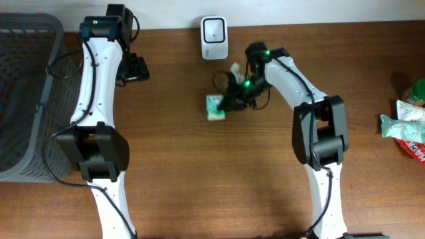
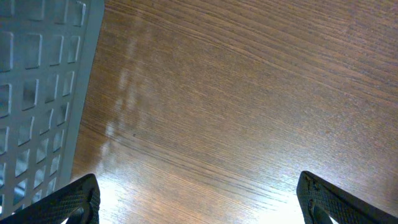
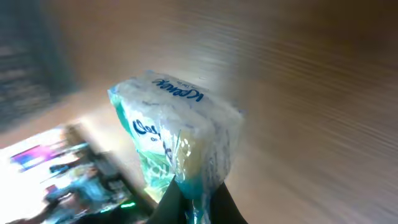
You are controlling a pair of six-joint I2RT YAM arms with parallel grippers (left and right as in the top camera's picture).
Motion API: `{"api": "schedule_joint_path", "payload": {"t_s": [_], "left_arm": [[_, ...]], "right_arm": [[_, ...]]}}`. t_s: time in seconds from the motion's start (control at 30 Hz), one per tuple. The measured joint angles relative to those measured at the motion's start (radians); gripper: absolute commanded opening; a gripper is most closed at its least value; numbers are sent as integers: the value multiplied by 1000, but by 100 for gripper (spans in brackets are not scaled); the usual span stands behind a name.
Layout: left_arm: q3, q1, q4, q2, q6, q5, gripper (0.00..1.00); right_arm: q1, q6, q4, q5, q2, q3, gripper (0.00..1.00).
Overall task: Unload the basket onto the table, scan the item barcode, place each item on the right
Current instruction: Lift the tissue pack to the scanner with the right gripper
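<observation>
Since the right gripper [image 3: 196, 202] is pinched shut on the lower film edge of the small teal-and-white, plastic-wrapped tissue pack [image 3: 177, 130], the step in hand is probably presenting it to the white box-shaped barcode scanner [image 1: 214, 38]. The scanner stands at the far edge of the brown wooden table [image 1: 199, 192], about midway along it.

The pack hangs from the fingers toward the table's middle, near the scanner but apart from it. No barcode shows, so the wrist should turn slowly until the printed face meets the scanner window, then hold steady. Such a thin pinch may let the soft pack swing.

The pack looks crinkly, with blue script on a white top and teal sides.

The left gripper [image 2: 202, 202] stands wide open and empty beside the grey lattice plastic basket [image 2: 37, 93], near the far left corner.
</observation>
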Motion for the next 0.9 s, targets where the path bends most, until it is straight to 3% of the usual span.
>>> {"api": "schedule_joint_path", "payload": {"t_s": [0.17, 0.3, 0.5, 0.63, 0.8, 0.9], "left_arm": [[0, 0, 0, 0, 0, 0, 99], [0, 0, 0, 0, 0, 0, 99], [0, 0, 0, 0, 0, 0, 99], [0, 0, 0, 0, 0, 0, 99], [0, 0, 0, 0, 0, 0, 99], [0, 0, 0, 0, 0, 0, 99]], "right_arm": [[-42, -6, 95, -433, 0, 17, 4], [-45, -4, 149, -591, 0, 16, 4], [-63, -4, 244, -639, 0, 17, 4], [-175, -2, 342, -644, 0, 17, 4], [-200, -3, 350, -644, 0, 17, 4], [-145, 71, 315, -446, -1, 17, 4]]}}
